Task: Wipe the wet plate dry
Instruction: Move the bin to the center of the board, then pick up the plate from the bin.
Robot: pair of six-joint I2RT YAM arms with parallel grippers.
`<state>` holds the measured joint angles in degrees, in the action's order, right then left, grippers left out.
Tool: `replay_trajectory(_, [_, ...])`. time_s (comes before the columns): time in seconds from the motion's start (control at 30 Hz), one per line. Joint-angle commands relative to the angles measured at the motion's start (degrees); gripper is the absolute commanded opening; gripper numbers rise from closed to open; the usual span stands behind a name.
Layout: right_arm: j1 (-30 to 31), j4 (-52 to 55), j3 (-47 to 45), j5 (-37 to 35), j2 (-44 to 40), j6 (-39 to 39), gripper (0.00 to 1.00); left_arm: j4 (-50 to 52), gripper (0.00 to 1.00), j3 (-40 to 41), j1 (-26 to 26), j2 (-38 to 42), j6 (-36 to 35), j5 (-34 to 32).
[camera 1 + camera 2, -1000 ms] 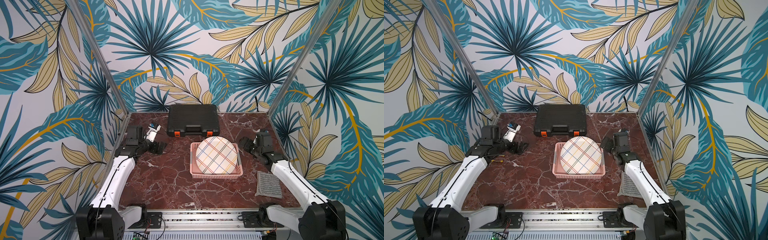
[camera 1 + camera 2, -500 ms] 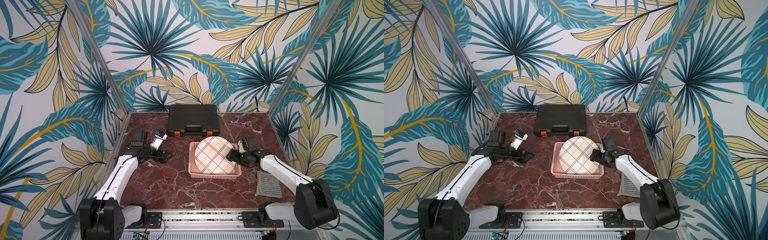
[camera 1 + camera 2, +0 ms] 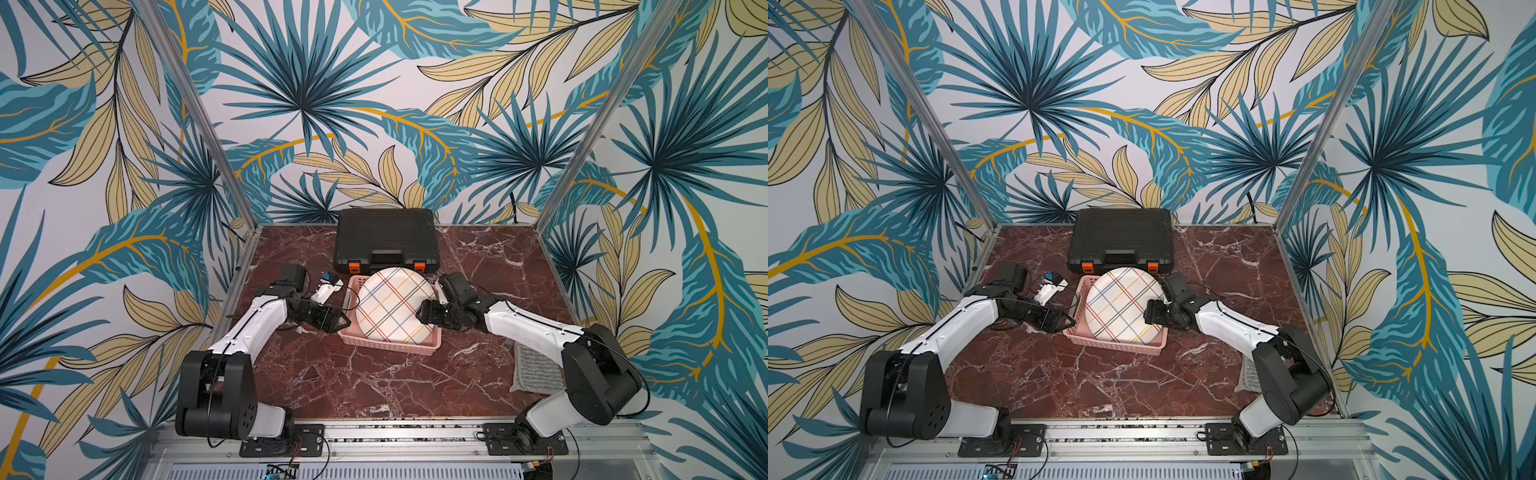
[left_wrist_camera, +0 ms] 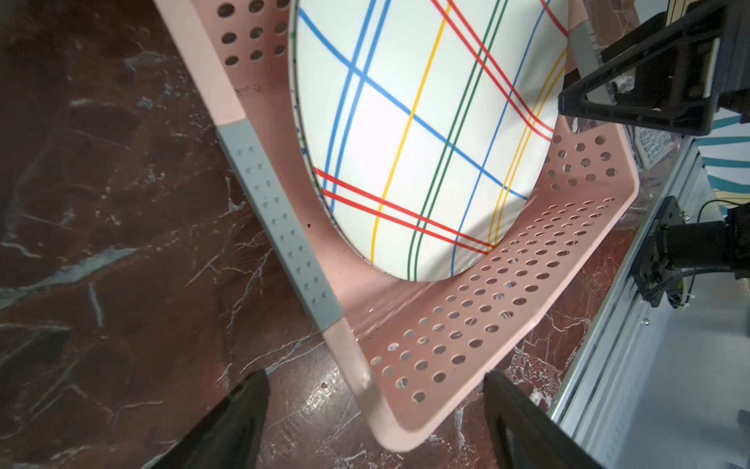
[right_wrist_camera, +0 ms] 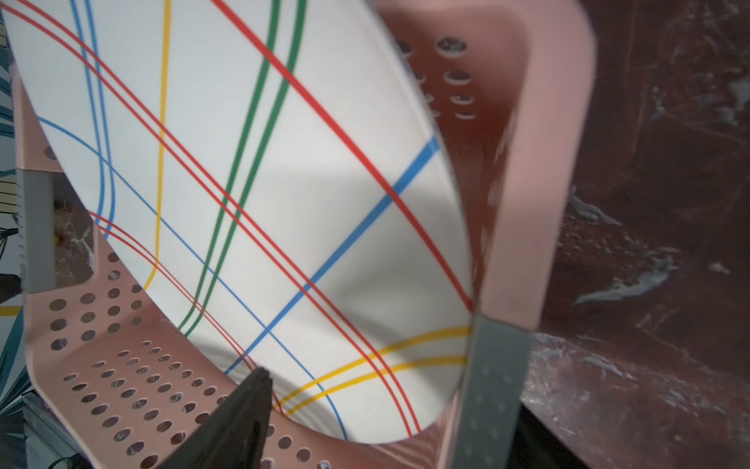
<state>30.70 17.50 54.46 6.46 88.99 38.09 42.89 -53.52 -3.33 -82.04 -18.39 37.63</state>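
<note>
As the plate leans in the basket, left tool and right tool gape, empty.

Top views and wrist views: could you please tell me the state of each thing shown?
plate: tilted, leaning in the basket.
basket: on the table, holding the plate.
case: closed.
cloth: lying on the table, untouched.
left gripper: open, astride the basket's corner.
right gripper: open, astride the plate's edge.

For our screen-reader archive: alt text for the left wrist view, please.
A white plate with colored crossing stripes leans inside a pink perforated basket on a red marble table. The left gripper is open astride the basket's corner; the right gripper sits by the plate's rim.
</note>
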Motion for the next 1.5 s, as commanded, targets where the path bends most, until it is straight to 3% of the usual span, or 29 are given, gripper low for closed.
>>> replay_trajectory(0.0, [0.0, 2.4, 2.6, -2.3, 0.0, -2.3, 0.82, 0.9, 0.8, -1.8, -0.6, -1.4, 0.2, 1.3])
replay_trajectory(0.17, [-0.3, 9.2, 4.7, -9.2, -3.9, -6.8, 0.9, 0.3, 0.78, -2.1, -1.7, -2.5, 1.1, -0.1])
replay_trajectory(0.33, [-0.8, 11.3, 6.5, -7.7, -6.4, -11.2, 0.92, -0.4, 0.76, -1.5, -2.0, -2.7, 1.2, -0.9])
replay_trajectory(0.53, [-0.8, 12.7, 14.7, -1.3, 0.6, -14.8, 0.79, -1.1, 0.74, -1.1, -1.9, -3.5, 2.0, -1.3])
replay_trajectory(0.87, [-0.8, 13.5, 20.9, -8.5, 8.3, -18.3, 0.75, -1.7, 0.73, -0.9, -2.0, -4.5, 2.6, -1.5])
replay_trajectory(1.2, [-0.8, 12.4, 20.0, -7.1, 12.0, -19.7, 0.73, -1.8, 0.73, -0.9, -2.0, -5.0, 2.8, -1.5])
replay_trajectory(1.47, [-0.9, 10.1, 18.2, -3.1, 11.8, -19.7, 0.62, -1.8, 0.73, -1.0, -2.1, -6.0, 3.0, -1.1])
